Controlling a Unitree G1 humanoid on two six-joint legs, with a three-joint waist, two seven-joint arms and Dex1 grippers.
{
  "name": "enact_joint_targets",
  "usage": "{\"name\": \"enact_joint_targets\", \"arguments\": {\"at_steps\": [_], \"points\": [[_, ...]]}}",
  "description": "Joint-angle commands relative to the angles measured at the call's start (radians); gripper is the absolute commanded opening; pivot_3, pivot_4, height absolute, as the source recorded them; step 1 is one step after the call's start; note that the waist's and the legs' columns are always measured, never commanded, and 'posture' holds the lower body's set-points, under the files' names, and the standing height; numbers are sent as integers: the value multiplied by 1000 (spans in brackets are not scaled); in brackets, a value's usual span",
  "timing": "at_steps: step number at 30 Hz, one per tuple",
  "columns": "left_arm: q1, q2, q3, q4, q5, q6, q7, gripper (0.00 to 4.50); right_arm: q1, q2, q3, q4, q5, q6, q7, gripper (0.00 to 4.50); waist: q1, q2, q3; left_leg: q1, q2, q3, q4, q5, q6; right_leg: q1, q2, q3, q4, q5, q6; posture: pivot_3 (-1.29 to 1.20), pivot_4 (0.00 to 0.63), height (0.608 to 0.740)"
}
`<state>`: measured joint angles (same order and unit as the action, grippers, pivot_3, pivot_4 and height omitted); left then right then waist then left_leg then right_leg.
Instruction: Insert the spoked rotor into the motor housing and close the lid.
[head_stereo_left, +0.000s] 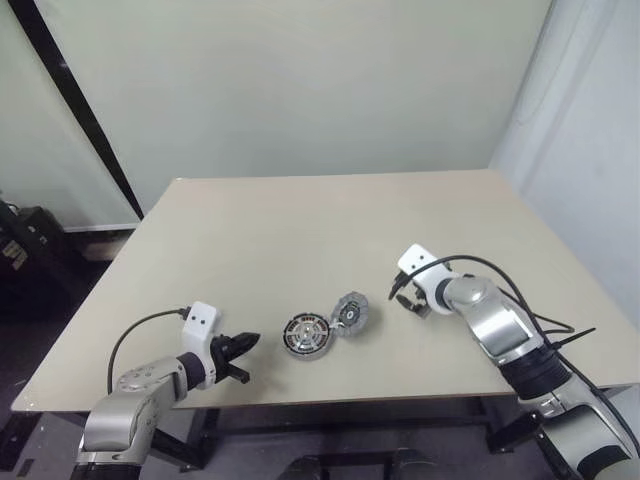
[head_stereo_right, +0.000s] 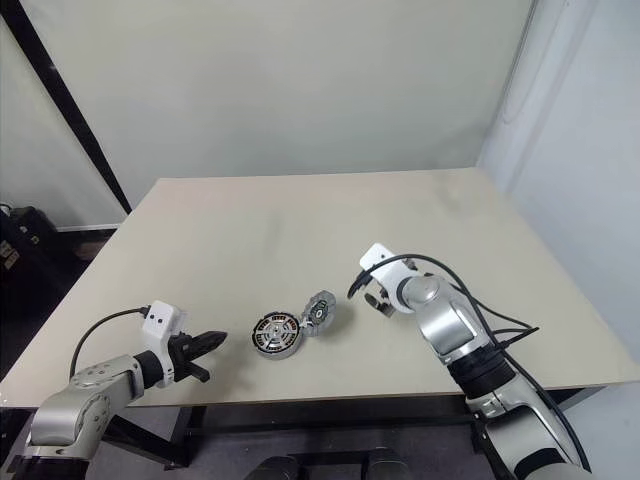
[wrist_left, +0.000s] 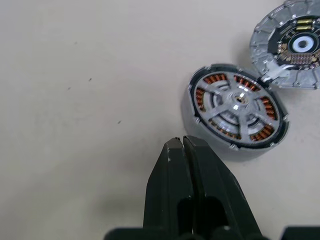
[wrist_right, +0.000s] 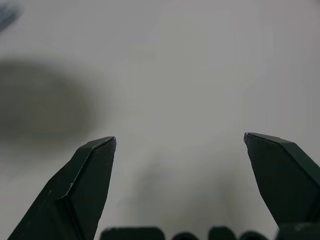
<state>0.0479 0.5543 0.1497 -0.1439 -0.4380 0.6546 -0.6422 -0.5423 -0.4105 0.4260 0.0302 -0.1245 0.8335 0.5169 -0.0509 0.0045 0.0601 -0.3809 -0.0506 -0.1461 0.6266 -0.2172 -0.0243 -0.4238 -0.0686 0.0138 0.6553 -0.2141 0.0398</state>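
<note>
**Rotor seated in housing; lid leaning open at its rim**

Tabletop (head_stereo_left: 300, 210): beige, bare apart from the motor parts near the front edge, roughly midway between the two arms.

Right arm: reaches in from the right. Right claw (wrist_right: 180, 142) is spread wide and holds nothing; bare tabletop lies between its fingers. It sits near the lid's right side, apart from it.

Left arm: low at the front left corner. Left claw (wrist_left: 181, 142) is pressed together, empty, tips pointing toward the housing and just short of its wall.

Motor housing (wrist_left: 237, 112): flat on the tabletop, open face up, copper windings showing in a ring.

Lid (head_stereo_left: 350, 313): tilted, dark-centred inner face turned toward the housing, its lower edge touching the housing rim on the side toward the right arm.

Spoked rotor (wrist_left: 235, 102): lies inside the housing, spokes over the windings, hub centred. Appears fully seated; insertion judged done.

Judgement: remaining step is closing the lid. It lies between the housing and the right claw, so the right arm is nearer and better placed. The lid must tip toward the left arm to fall onto the housing. Risk: housing slides unless steadied.
</note>
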Motion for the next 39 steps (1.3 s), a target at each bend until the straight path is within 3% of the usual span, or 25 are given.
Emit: {"name": "enact_joint_targets", "arguments": {"at_steps": [1, 7, 13, 24, 32, 39], "points": [[-16, 13, 31, -21, -8, -7, 2, 0, -4, 103, -24, -49, 60, 18, 9, 4475, 0, 0, 0, 0, 0, 0, 0, 0, 0, 0, 0, 0, 0, 0, 0, 0, 0, 740], [-13, 12, 24, -29, -2, -5, 10, 0, -16, 264, -14, 8, 76, -21, -36, 4475, 2, 0, 0, 1, 0, -2, 1, 0, 0, 1, 1, 0, 1, 0, 0, 0, 0, 740], [-6, 16, 24, -49, -2, -1, 17, 0, -3, 342, 45, 74, 59, -63, -54, 4475, 1, 0, 0, 2, -1, -1, 1, 0, 0, 2, 1, 0, 1, 0, 0, 0, 0, 740], [8, 19, 12, -63, 6, -8, 25, 0, 16, 362, 28, 155, 67, -166, -54, 4475, 1, 0, 0, 3, 0, -2, 1, 0, 0, 2, 1, 0, 2, 0, 0, 0, 0, 740], [29, 48, -11, -46, 16, -62, -53, 0, -19, 294, -30, 124, 183, -228, 165, 4475, 1, 0, 0, 3, 0, -1, 1, 0, 0, 3, 1, 0, 2, 0, 0, 0, 0, 740], [64, 69, -19, -52, 4, -54, -108, 0, -9, 304, -12, 151, 192, -307, 237, 4475, 1, 0, 0, 3, 0, -1, 0, 0, 0, 2, 1, 0, 2, 0, 0, 0, 0, 740]]}}
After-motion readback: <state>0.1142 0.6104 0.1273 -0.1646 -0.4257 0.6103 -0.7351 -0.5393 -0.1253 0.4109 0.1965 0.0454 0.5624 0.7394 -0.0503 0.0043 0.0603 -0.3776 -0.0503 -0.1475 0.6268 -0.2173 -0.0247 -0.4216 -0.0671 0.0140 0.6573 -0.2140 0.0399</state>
